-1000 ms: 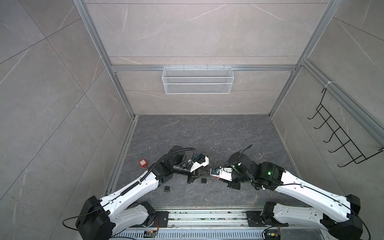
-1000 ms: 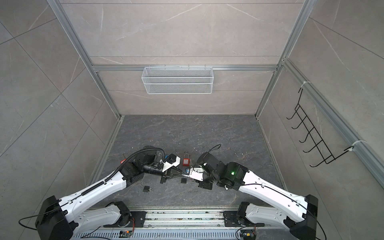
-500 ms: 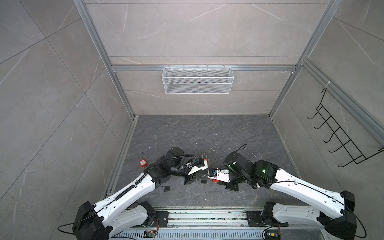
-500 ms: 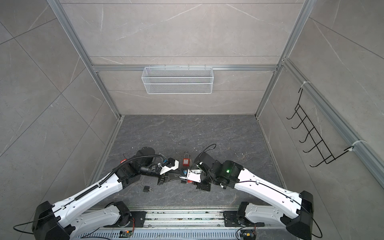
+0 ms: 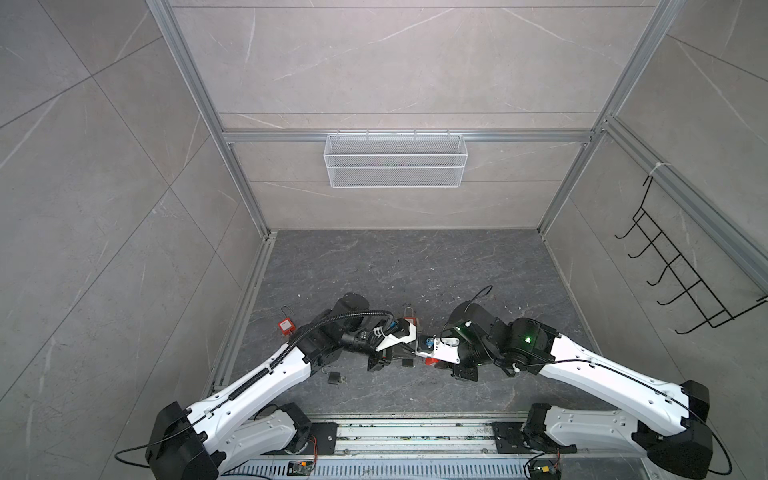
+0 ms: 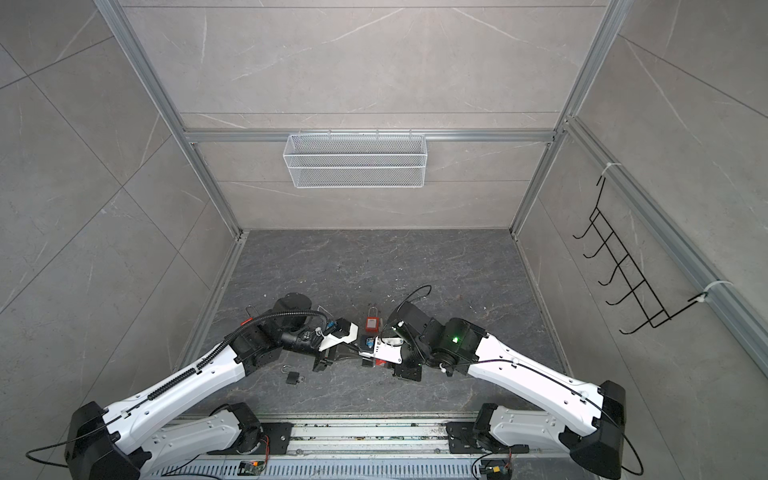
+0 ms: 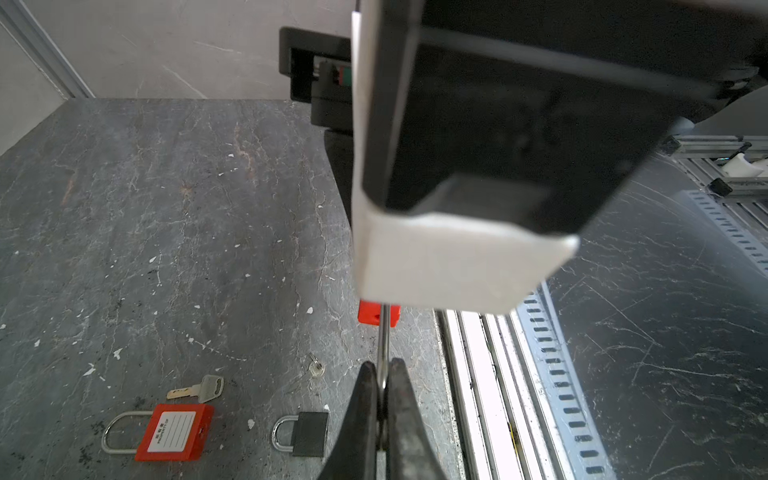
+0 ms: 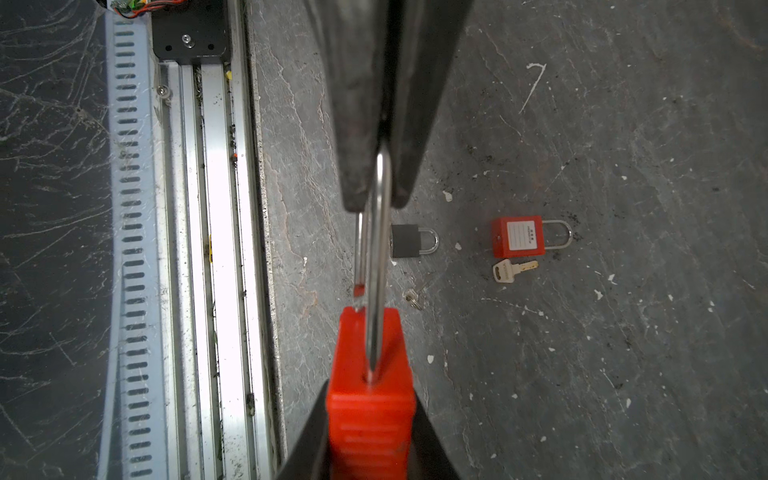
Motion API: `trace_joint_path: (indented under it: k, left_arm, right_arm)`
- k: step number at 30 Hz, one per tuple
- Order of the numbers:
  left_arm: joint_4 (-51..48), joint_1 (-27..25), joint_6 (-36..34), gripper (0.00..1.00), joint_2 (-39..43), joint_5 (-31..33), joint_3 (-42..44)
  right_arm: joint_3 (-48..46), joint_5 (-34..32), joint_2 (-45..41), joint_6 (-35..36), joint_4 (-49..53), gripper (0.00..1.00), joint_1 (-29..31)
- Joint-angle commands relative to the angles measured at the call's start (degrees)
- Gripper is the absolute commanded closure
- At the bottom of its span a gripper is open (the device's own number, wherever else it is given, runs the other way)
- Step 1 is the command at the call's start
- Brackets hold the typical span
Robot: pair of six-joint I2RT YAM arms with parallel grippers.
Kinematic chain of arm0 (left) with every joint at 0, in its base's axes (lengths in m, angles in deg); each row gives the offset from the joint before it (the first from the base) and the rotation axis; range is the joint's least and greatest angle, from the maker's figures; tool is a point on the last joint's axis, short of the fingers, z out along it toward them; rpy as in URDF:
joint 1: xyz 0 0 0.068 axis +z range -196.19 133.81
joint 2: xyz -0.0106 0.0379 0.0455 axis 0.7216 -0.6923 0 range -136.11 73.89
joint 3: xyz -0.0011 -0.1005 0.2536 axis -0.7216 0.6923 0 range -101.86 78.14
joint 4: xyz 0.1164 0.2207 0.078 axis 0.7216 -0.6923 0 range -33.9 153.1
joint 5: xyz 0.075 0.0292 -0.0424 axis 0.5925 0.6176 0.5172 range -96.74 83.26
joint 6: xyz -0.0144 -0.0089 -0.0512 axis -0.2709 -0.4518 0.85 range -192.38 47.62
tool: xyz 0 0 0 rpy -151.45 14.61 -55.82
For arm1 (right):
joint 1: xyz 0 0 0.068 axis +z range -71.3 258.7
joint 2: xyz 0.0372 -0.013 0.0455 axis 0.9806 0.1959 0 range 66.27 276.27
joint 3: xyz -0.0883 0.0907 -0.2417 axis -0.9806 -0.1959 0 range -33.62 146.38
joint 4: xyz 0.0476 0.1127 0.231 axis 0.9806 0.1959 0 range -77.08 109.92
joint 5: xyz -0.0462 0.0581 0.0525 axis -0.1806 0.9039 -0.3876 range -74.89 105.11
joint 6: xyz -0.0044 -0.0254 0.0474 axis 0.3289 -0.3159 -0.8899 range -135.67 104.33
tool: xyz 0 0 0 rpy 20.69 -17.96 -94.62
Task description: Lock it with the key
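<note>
The left arm (image 5: pixel 257 380) and right arm (image 5: pixel 602 374) stretch low and inward, meeting just beyond the rail (image 5: pixel 415 432). There the right gripper (image 8: pixel 370 399) is clamped on the body of the red padlock (image 8: pixel 370 365), while the left gripper (image 7: pixel 383 399) pinches its shackle (image 7: pixel 385 336) tight.

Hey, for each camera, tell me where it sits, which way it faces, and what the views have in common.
Both top views: high above the base rail, looking down toward the back wall; whole left arm and right arm, left pincer meeting right pincer.
Left wrist: on the left arm, facing the right arm; own fingers pinch the shackle.
Right wrist: on the right arm, facing the left arm; own fingers flank the held red padlock.
Shared by wrist views: that padlock, black padlock, labelled red padlock, key.
</note>
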Motion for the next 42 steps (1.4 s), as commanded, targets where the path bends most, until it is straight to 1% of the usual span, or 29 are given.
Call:
trace_joint_path:
  k: [1, 2, 4, 8, 10, 16, 22, 27, 29, 30, 36, 42]
  left_arm:
    - [3.94, 0.2, 1.22, 1.0, 1.21, -0.19, -1.17]
    - [5.47, 0.21, 1.94, 1.0, 1.74, -0.18, -0.74]
    - [7.39, 0.17, 2.98, 1.0, 2.23, -0.33, -0.51]
    - [7.68, 0.21, 3.39, 1.0, 2.14, -1.6, -1.3]
    - [8.65, 0.21, 4.33, 1.0, 1.91, -2.67, -1.13]
    - [9.39, -1.0, 5.36, 1.0, 1.32, -3.53, -0.77]
    - [9.53, -2.64, 5.58, 1.0, 0.92, -2.91, -0.61]
    - [9.52, -2.77, 5.48, 1.0, 1.28, -2.47, -0.49]
    - [9.46, -2.78, 5.55, 1.0, 1.31, -2.54, -0.45]
    - [9.41, -2.84, 5.59, 1.0, 1.32, -2.47, -0.6]
    - [9.07, -3.11, 6.01, 1.0, 0.81, -2.45, -0.51]
    - [10.11, -5.28, 5.83, 1.0, -0.15, -0.43, -0.09]
  right_arm:
    - [1.9, 1.27, -1.53, 2.28, 1.76, 0.57, 0.2]
    - [1.13, 0.31, -2.42, 2.61, 1.9, 0.52, 0.2]
    - [-0.78, -1.63, -4.98, 2.57, 1.97, 0.48, 0.07]
    - [-3.7, -2.64, -10.43, 1.45, 1.8, 0.47, -0.57]
    - [-4.01, -2.34, -11.46, 0.97, 2.24, 0.47, -0.59]
    - [-3.48, -1.72, -11.36, 0.85, 2.18, 0.52, -0.59]
    - [-2.97, -0.53, -8.95, 1.3, 1.69, 0.61, -0.59]
    - [-2.09, 2.02, -8.76, 0.69, 1.57, 0.74, -0.59]
    - [-1.99, 2.52, -8.87, 0.43, 1.72, 0.83, -0.59]
    - [-1.91, 2.67, -8.93, 0.48, 1.87, 0.85, -0.63]
    - [-1.29, 3.89, -8.68, 0.42, 2.35, 0.88, -0.53]
    - [-0.98, 7.09, -7.5, 0.15, 1.25, 0.89, -0.61]
